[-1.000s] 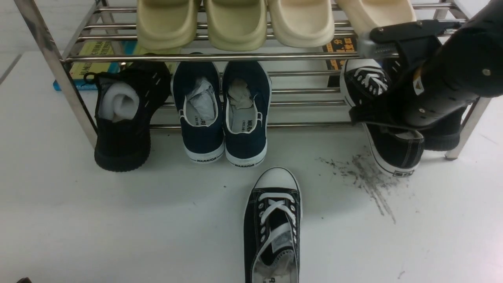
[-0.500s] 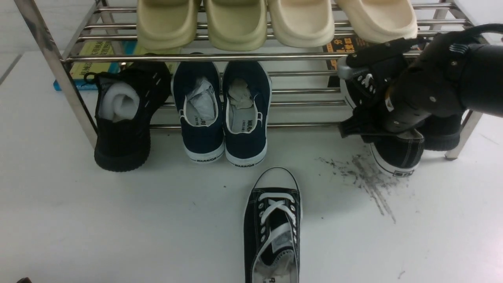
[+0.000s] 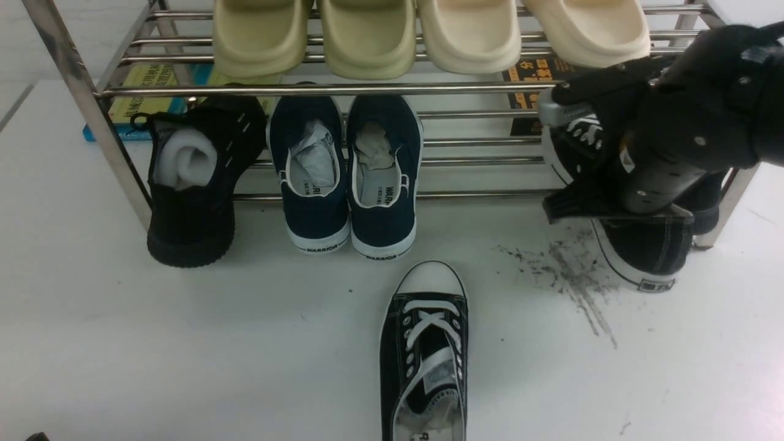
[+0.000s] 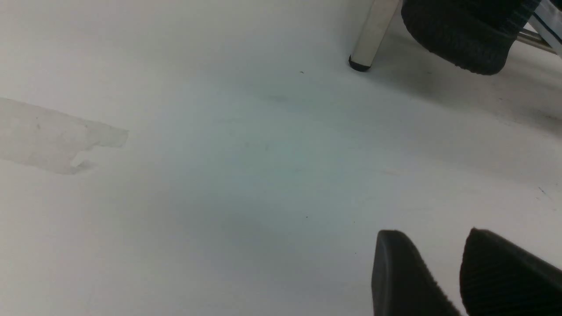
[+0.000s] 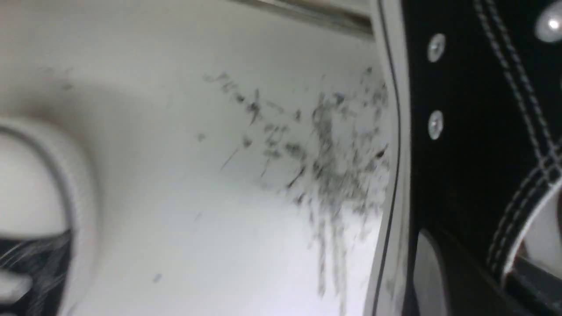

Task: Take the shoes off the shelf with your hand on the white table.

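The right gripper [image 3: 582,153], at the right middle of the front view, seems pinched on the black canvas sneaker [image 3: 643,251], one finger plate above its laces and one at its side; the wrist view shows only the eyeleted wall, so the bite itself is hidden; the toe lies under the shelf [image 3: 318,89], the heel points to the lower right over the surface [image 3: 184,343]; its mate [image 3: 422,355] lies at lower centre, toe toward the shelf, so the pull should run down and leftward; the left gripper [image 4: 456,267], slightly spread and empty, is well apart.

Four slides [image 3: 367,37], two slip-ons [image 3: 384,177], four sneakers [image 3: 424,349] (two white-laced).
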